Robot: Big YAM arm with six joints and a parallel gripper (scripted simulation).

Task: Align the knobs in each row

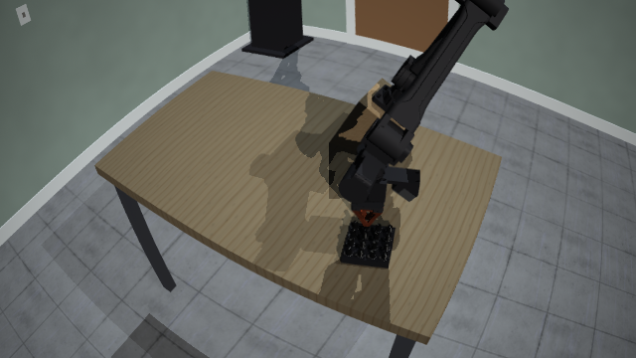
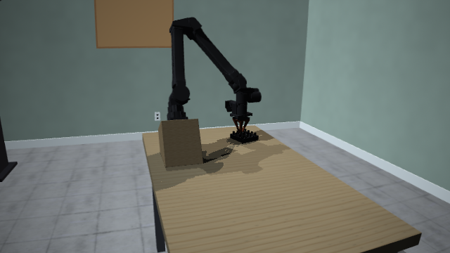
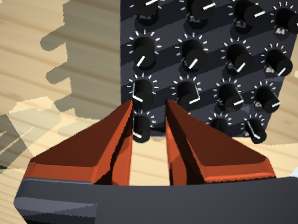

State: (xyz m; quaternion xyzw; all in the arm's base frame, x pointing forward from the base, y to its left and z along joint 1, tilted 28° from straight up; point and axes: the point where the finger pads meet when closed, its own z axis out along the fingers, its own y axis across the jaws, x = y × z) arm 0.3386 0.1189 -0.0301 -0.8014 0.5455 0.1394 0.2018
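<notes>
Knob C1 [image 3: 143,91] looks like the odd one of its row: its line runs left, while C2 [image 3: 188,92], C3 [image 3: 230,96] and C4 [image 3: 267,97] point rightward. The gripper [image 1: 368,225] [image 2: 242,131] [image 3: 149,109] hangs over the front of the knob box [image 1: 365,263] [image 2: 244,140] [image 3: 167,72], which stands on the worktop [image 1: 199,134] [image 2: 281,190] [image 3: 30,30]. Its jaws are parted by a narrow gap, holding nothing. If C1 is next, centre over its axis, widen slightly, descend straight, then close gently — twist slowly, avoiding the neighbours. The orange fingers taper to pointed tips; the knobs are glossy black cylinders, the worktop striped pale wood — D2 is hidden.
</notes>
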